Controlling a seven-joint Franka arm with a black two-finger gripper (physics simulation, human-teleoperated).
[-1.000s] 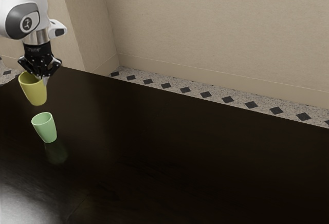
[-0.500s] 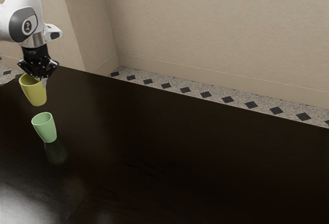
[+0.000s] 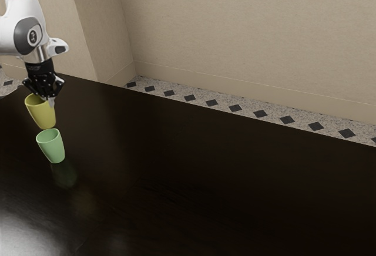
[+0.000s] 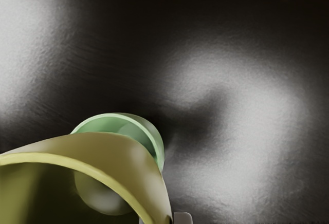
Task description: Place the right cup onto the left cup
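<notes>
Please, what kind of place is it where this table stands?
A simulated indoor room, perhaps a dining room: there is a beige wall with a baseboard, a speckled floor with dark diamonds, and a glossy dark table.

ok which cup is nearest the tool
The yellow cup: its rim is right at the tool, while the green cup stands on the table, farther from the tool.

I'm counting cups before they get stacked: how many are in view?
2. The yellow cup is held in the gripper; the green cup stands mouth up on the table, just below it in the exterior view.
</notes>
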